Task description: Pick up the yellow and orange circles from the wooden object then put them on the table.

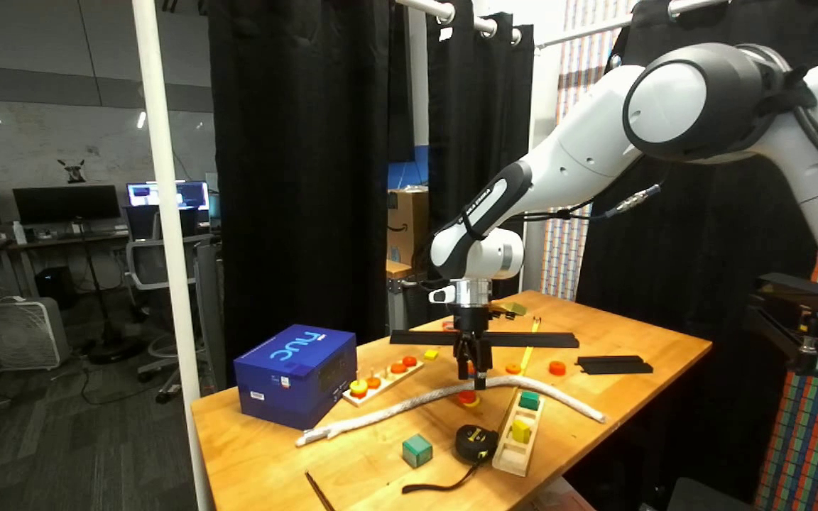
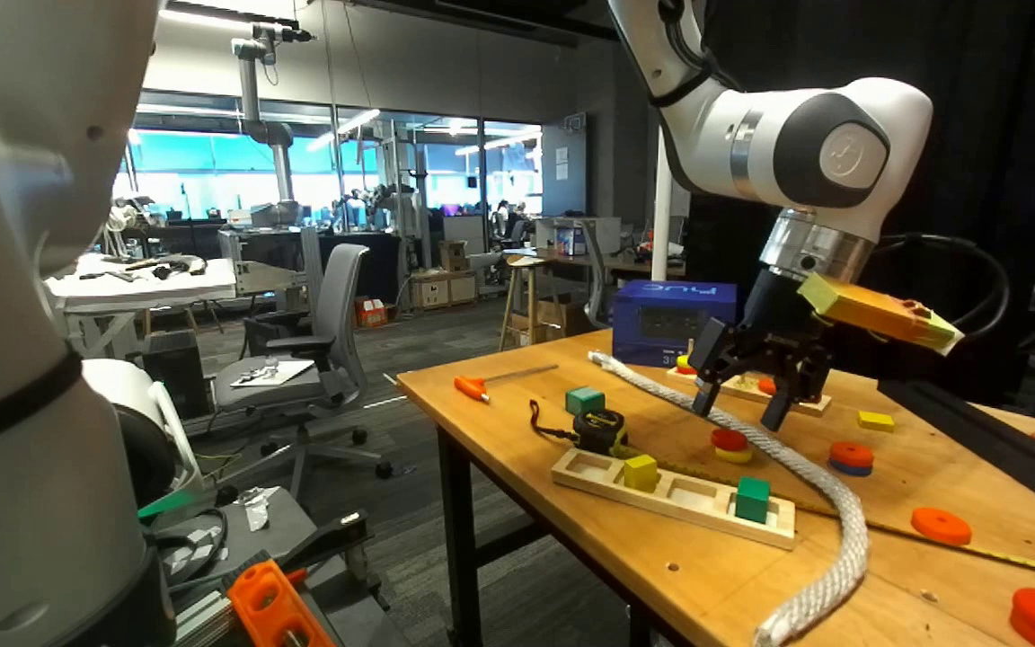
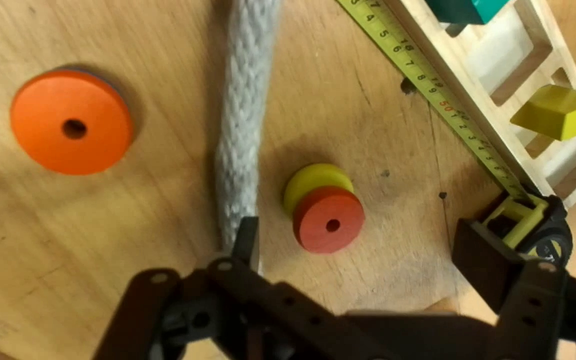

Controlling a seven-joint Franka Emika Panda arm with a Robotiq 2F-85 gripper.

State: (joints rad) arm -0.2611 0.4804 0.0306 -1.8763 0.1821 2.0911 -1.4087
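Probably partly done, with jaws spread wide and gripping nothing above the tabletop (image 1: 267, 454).
Left to lift: yellow and orange circles (image 1: 358, 386) on the pegged wooden board (image 1: 389, 380), hard to count; loose below, 1 red-and-yellow stack (image 3: 324, 207) and 1 orange-and-blue stack.

Your tabletop (image 1: 260, 454) is light tan wood, marked with small dark spots. On it you have the blue box (image 1: 295, 372), with the wooden peg board (image 1: 387, 382) just beside it. A pale rope (image 2: 852, 530) snakes across, passing between 2 piles, a red-over-yellow stack (image 3: 324, 204) and an orange-over-blue stack (image 3: 50, 117). An orange disc (image 2: 942, 525) lies apart from them. Your tape measure (image 2: 601, 431) sits near the compartmented tray (image 2: 679, 509), its blade (image 3: 420, 76) running alongside. You also have a green cube (image 2: 585, 400), a yellow block (image 2: 876, 420), an orange-handled screwdriver (image 2: 472, 387) and a long black bar (image 1: 430, 338).
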